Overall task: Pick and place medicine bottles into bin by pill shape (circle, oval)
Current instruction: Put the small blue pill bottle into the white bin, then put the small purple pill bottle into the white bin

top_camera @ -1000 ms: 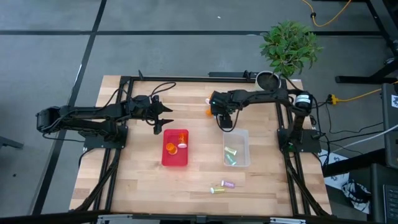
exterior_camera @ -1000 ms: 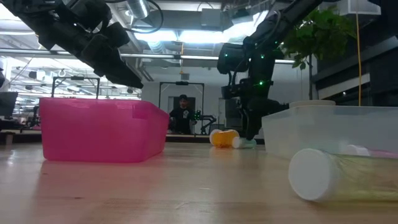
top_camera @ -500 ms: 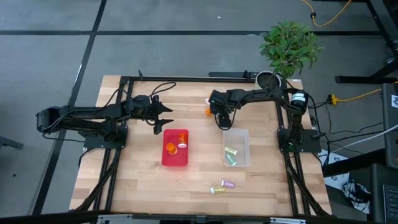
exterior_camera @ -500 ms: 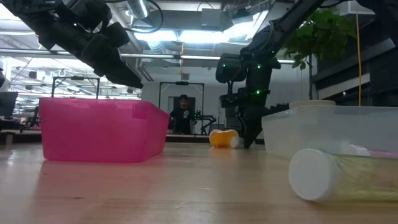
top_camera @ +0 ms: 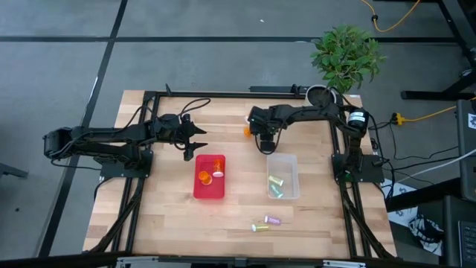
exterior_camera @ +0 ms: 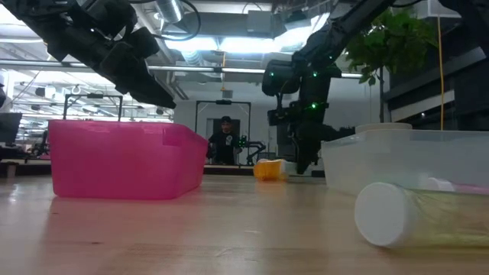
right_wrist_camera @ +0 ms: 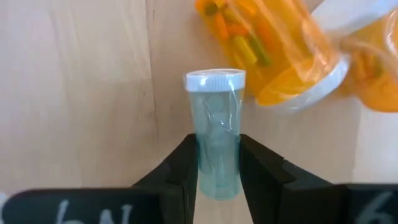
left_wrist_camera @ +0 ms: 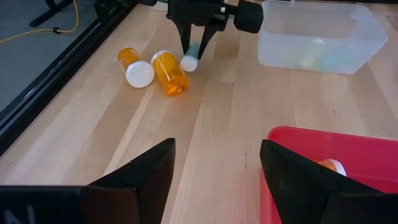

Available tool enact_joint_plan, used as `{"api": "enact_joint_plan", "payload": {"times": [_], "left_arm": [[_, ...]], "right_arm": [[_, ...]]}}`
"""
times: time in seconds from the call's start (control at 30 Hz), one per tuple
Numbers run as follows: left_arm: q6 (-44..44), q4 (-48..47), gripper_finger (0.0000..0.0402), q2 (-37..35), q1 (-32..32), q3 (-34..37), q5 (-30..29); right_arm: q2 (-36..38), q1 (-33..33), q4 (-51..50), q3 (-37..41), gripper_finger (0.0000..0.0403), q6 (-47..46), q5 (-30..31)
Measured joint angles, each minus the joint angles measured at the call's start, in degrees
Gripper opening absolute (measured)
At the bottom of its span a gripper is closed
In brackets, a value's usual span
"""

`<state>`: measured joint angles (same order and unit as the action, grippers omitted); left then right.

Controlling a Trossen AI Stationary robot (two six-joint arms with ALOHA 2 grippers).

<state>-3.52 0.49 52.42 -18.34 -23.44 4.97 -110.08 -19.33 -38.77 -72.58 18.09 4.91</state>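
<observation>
My right gripper [top_camera: 262, 143] is down at the table's far middle, shut on a pale blue-green medicine bottle [right_wrist_camera: 216, 124] with a white cap. Two orange medicine bottles [left_wrist_camera: 169, 71] [left_wrist_camera: 135, 66] lie on their sides right beside it. My left gripper [top_camera: 195, 147] hangs open above the table, just beyond the far end of the pink bin [top_camera: 209, 177], which holds orange bottles. The clear bin [top_camera: 282, 177] holds pastel bottles. Two more pastel bottles [top_camera: 266, 223] lie on their sides near the front edge. My right gripper pinches the pale bottle's round body [right_wrist_camera: 217, 163] between its two fingers [right_wrist_camera: 186, 168], on the half away from the cap. The fingers come from above, pointing down, one on each side. The bottle lies along the tabletop with its cap end [left_wrist_camera: 188, 62] beside an orange bottle.
A potted plant [top_camera: 343, 56] stands at the table's far right corner. The black frame rail [top_camera: 223, 94] runs along the far edge. Bare wood lies between the two bins and in front of them. A person [exterior_camera: 224, 141] stands far off in the room behind.
My right gripper has gone a little toward the table's left edge, away from the clear bin, and has shut on the pale bottle. The nearest orange bottle has slid slightly toward the left edge.
</observation>
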Motion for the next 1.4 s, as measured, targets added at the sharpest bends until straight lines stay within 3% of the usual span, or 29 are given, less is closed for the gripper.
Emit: {"api": "enact_joint_plan", "payload": {"times": [0.13, 0.27, 0.6, 0.73, 0.97, 1.2, 1.4], "left_arm": [[0.0, 0.0, 0.0229, 0.0, -0.01, 0.0, 0.01], [-0.01, 0.0, 0.0229, 0.0, 0.0, 0.0, 0.01], [0.01, 0.0, 0.0229, 0.0, -0.01, 0.0, 0.0], [0.01, -0.04, 0.0229, 0.0, 0.01, 0.0, 0.02], [0.03, -0.02, 0.0229, 0.0, 0.0, 0.0, 0.02], [0.03, -0.02, 0.0229, 0.0, -0.01, 0.0, 0.02], [0.03, -0.02, 0.0229, 0.0, -0.01, 0.0, 0.0]], "right_arm": [[0.26, 1.24, -4.2, -3.18, 0.0103, -1.24, 0.0], [0.34, 4.0, -10.6, -8.33, 0.0102, -8.21, -1.19], [3.16, 17.3, -35.22, -19.75, 0.0102, -16.58, -2.63], [6.56, 22.6, -40.89, -18.89, 0.0102, -18.11, -2.67], [11.39, 28.46, -38.26, -12.78, 0.0114, -27.65, -2.63], [12.04, 31.7, -37.22, -6.23, 0.0138, -41.04, -2.99], [12.04, 32.85, -35.36, -4.94, 0.0155, -42.84, -6.57]]}}
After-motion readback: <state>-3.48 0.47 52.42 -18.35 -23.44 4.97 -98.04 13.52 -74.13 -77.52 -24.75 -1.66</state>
